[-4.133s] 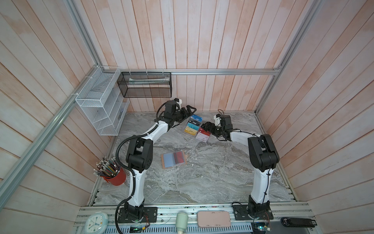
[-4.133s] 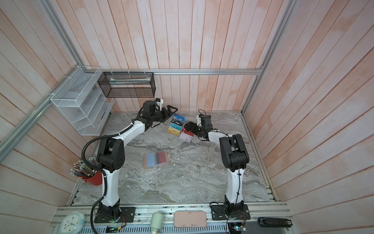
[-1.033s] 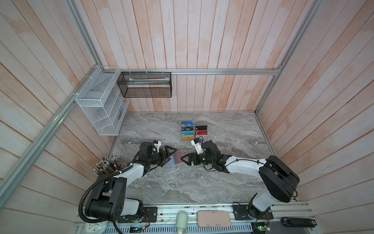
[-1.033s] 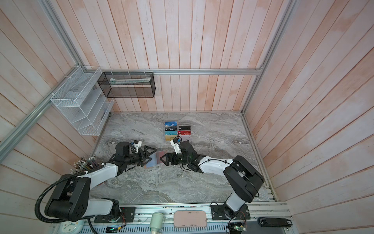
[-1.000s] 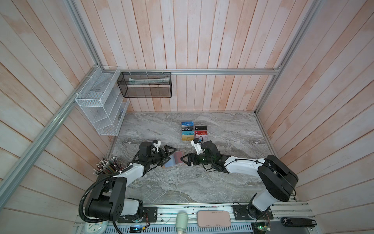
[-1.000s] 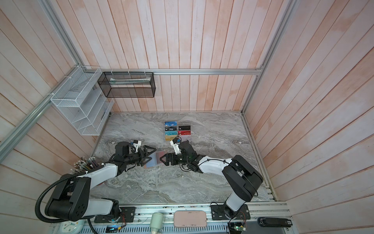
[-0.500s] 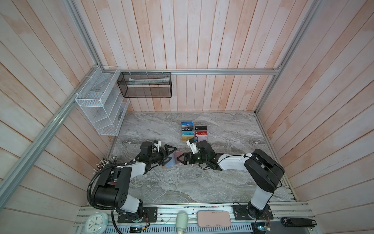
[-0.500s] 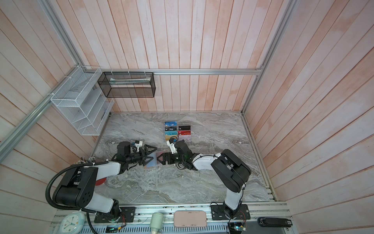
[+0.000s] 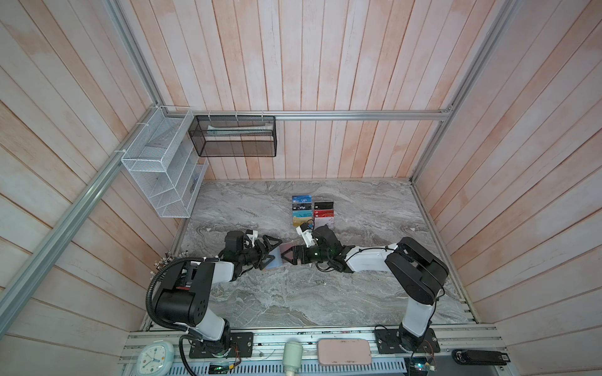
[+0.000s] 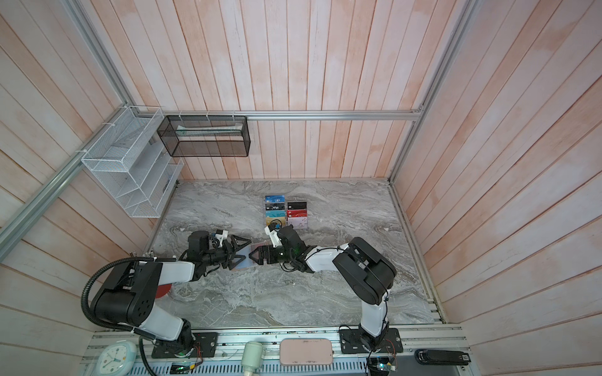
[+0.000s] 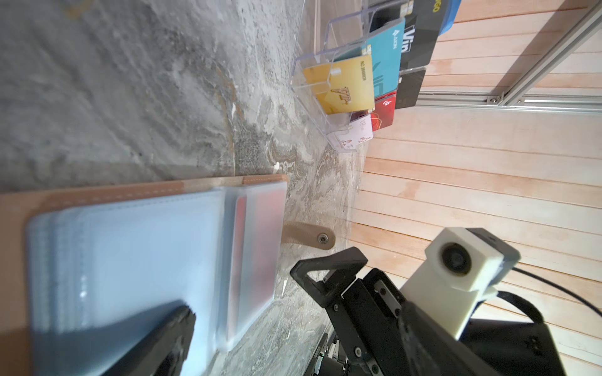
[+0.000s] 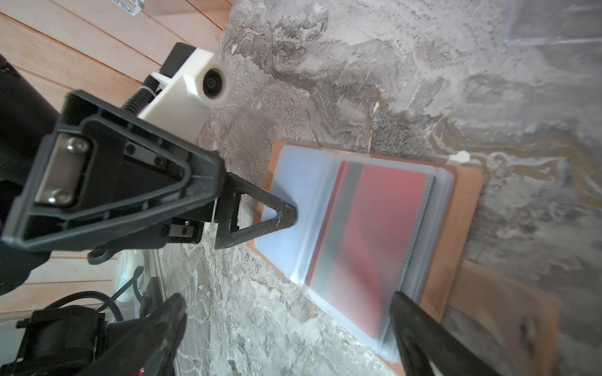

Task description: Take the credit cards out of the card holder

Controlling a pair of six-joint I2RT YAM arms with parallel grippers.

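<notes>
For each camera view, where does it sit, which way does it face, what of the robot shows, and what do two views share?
Top view: high at the front of the table, looking down toward the back wall; both arms whole, left gripper facing right gripper.
Top view: alongside, same aim, same arms, card holder between them.
Left wrist: low, facing card holder and clear rack; both own jaws, right gripper.
Right wrist: low, facing the red card; own jaws, left gripper.
Shared: both wrist views show the open card holder.
</notes>
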